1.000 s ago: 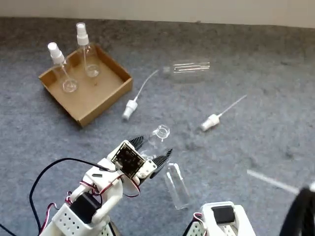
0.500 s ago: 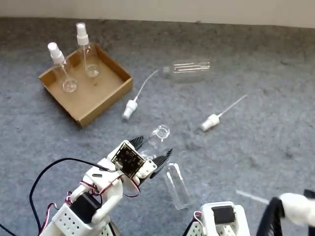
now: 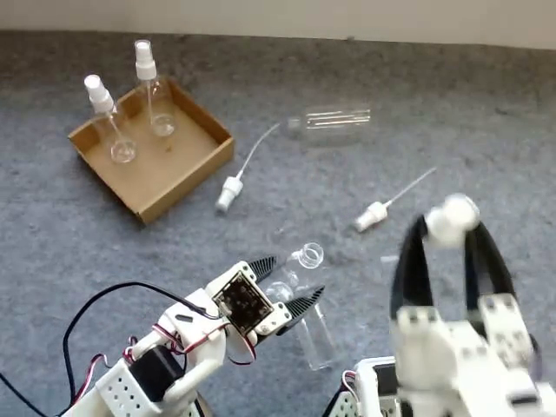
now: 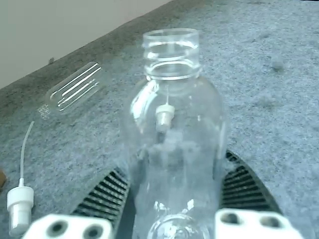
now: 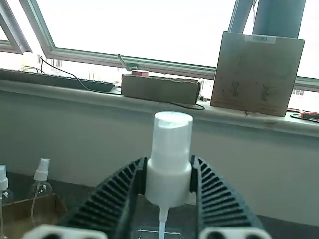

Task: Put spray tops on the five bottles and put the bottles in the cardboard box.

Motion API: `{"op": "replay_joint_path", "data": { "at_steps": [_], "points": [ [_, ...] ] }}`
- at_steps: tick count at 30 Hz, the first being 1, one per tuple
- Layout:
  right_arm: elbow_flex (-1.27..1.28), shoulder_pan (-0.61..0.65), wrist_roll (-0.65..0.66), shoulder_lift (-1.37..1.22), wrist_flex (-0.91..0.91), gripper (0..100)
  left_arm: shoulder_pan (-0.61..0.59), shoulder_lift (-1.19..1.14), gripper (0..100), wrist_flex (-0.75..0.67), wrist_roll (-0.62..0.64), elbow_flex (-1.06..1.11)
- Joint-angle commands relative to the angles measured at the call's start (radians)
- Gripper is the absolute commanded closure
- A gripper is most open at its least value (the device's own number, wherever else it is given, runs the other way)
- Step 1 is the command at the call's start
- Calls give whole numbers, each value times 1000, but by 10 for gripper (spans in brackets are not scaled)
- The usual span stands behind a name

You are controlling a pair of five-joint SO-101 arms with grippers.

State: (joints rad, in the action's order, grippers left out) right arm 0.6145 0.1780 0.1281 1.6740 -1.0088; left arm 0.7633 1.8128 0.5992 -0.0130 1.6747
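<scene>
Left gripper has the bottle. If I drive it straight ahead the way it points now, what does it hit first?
Probably the loose spray top: it lies in line beyond the mouth of the bottle held in the left gripper. Height and depth are hard to judge.

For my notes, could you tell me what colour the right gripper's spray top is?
White plastic spray top, clearest in the right wrist view.
</scene>
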Motion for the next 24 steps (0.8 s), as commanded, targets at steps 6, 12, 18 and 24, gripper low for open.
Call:
{"op": "replay_joint_path", "data": {
  "at_steps": [6, 12, 18, 24],
  "points": [
    [79, -5, -198, -2, 193, 887, 19, 2, 947, 2, -8, 21],
    [85, 127, -247, -4, 197, 887, 19, 2, 947, 2, -8, 21],
    [88, 298, -198, -4, 194, 887, 19, 4, 947, 25, -8, 21],
    [160, 315, -143, 5, 191, 887, 19, 5, 947, 40, -8, 21]
  ]
}}
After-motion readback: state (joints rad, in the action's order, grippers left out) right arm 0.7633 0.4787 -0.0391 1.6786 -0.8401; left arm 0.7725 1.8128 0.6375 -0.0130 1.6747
